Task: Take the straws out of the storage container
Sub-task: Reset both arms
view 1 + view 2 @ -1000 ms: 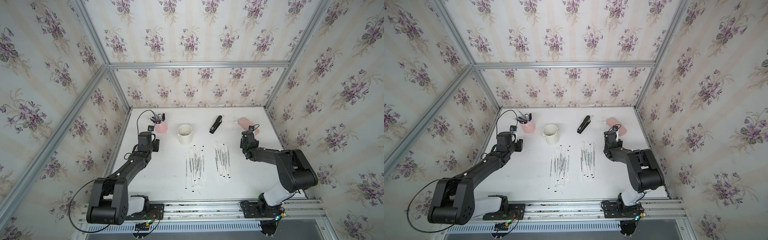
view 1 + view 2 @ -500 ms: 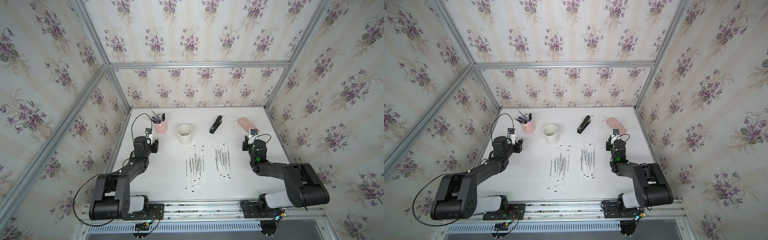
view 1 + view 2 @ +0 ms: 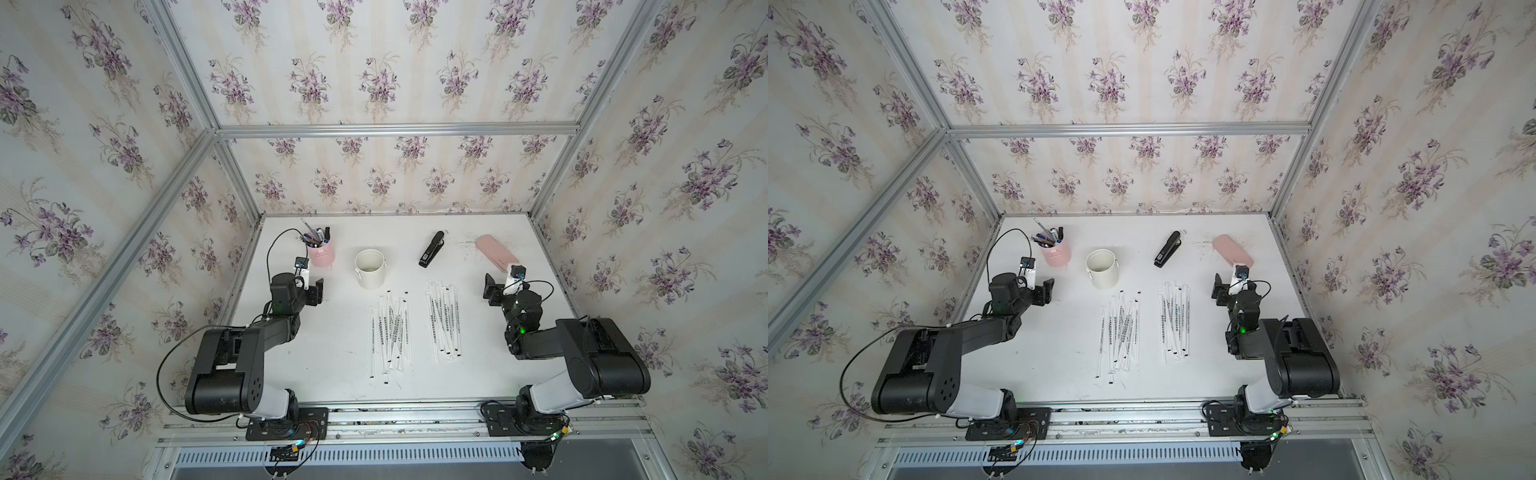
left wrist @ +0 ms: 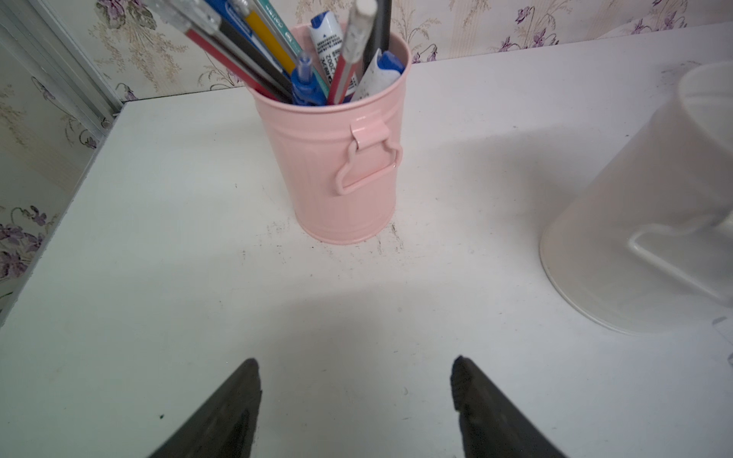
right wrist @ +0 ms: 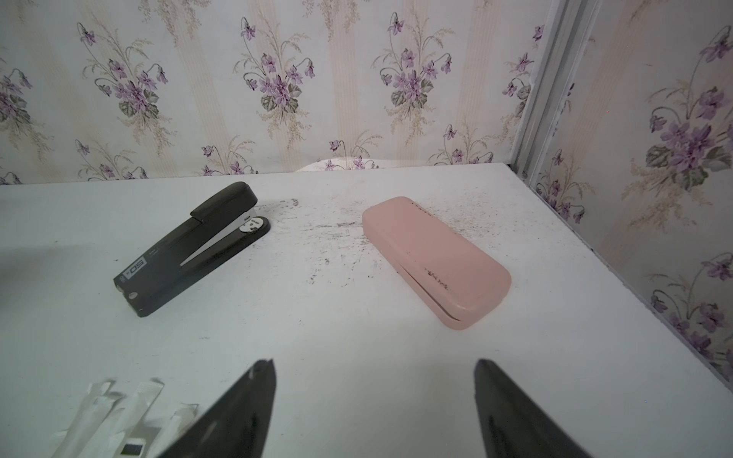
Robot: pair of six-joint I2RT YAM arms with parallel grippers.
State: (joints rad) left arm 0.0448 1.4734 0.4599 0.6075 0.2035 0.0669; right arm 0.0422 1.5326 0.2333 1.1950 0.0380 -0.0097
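Observation:
The straws lie flat on the white table in two loose groups, one (image 3: 390, 332) (image 3: 1119, 328) left of the other (image 3: 444, 322) (image 3: 1175, 320). Some wrapper ends (image 5: 115, 416) show in the right wrist view. The storage container (image 3: 369, 268) (image 3: 1101, 268) (image 4: 650, 222) stands upright behind them, and no straw shows inside it. My left gripper (image 3: 319, 292) (image 3: 1048, 291) (image 4: 354, 363) hangs open and holds nothing, left of the container. My right gripper (image 3: 490, 289) (image 3: 1219, 291) (image 5: 375, 363) is open too, holding nothing, to the right of the straws.
A pink pen cup (image 3: 321, 252) (image 4: 337, 166) full of pens stands just beyond the left gripper. A black stapler (image 3: 431, 248) (image 5: 190, 250) and a pink case (image 3: 496, 253) (image 5: 436, 257) lie at the back. Wallpapered walls close in three sides.
Both grippers have stayed close to where they were. Both pairs of jaws have opened wider. The straws and the container have not moved.

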